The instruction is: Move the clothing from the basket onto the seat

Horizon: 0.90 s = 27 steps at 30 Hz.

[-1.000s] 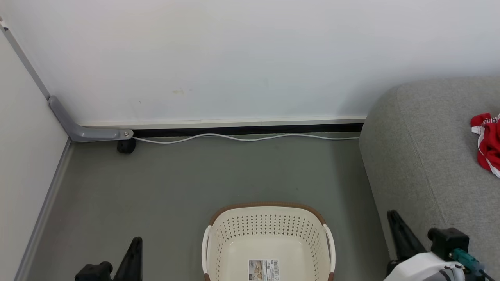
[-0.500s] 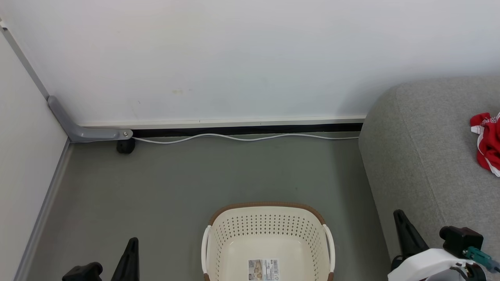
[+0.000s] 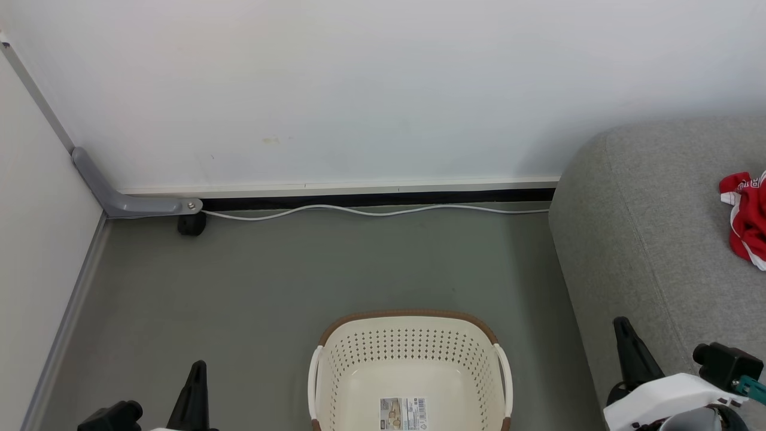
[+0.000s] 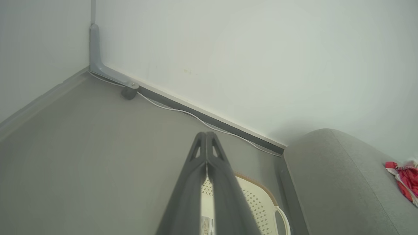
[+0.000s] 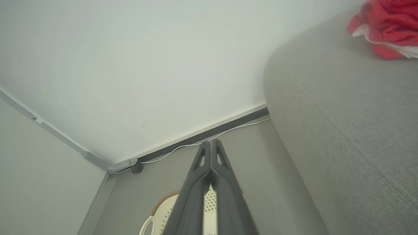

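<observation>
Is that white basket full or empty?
Empty, as far as shows: the basket has a bare floor with just a label sticker; the red clothing lies on the grey seat.

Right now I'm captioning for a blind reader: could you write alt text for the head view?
A cream basket, only a label visible inside, sits on the grey floor at bottom centre; red clothing lies on the grey seat at the right edge. The left gripper and right gripper, both shut and empty, flank the basket.
</observation>
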Motion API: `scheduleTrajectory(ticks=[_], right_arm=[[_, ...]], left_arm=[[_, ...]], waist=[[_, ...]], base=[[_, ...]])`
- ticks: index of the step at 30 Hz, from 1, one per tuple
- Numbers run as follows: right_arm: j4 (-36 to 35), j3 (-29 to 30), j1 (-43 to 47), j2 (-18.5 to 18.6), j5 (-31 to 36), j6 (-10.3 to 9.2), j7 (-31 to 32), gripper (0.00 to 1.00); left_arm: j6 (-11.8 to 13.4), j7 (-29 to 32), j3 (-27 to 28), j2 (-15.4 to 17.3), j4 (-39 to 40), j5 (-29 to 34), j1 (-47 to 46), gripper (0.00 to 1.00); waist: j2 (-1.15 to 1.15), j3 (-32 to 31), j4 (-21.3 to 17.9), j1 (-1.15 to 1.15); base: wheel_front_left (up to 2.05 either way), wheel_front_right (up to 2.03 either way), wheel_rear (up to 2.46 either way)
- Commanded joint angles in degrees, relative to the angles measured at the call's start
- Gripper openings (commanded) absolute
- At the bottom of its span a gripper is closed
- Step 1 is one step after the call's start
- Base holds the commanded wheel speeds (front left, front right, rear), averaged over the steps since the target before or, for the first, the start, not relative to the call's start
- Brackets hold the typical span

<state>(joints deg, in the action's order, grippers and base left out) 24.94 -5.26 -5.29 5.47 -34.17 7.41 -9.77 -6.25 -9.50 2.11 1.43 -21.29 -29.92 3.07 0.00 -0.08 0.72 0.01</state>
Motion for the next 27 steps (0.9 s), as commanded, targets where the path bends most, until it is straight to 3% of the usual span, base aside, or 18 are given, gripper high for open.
scheduleTrajectory(ticks=[1,27], right_arm=[[-1.87,0.52,-1.66,0.44,-1.93,0.02,0.57,0.00],[-4.30,3.56,-1.46,-0.38,-16.99,0.04,4.80,0.00]], left_arm=[[-0.25,0.32,0.90,0.84,1.71,-2.12,-2.90,0.00],[-0.52,4.53,1.85,1.01,3.20,-18.28,-4.61,0.00]], waist=[[0.00,0.00,-0.01,-0.01],[0.00,0.07,-0.20,-0.01]], base=[[0.00,0.00,0.00],[0.00,0.00,0.00]])
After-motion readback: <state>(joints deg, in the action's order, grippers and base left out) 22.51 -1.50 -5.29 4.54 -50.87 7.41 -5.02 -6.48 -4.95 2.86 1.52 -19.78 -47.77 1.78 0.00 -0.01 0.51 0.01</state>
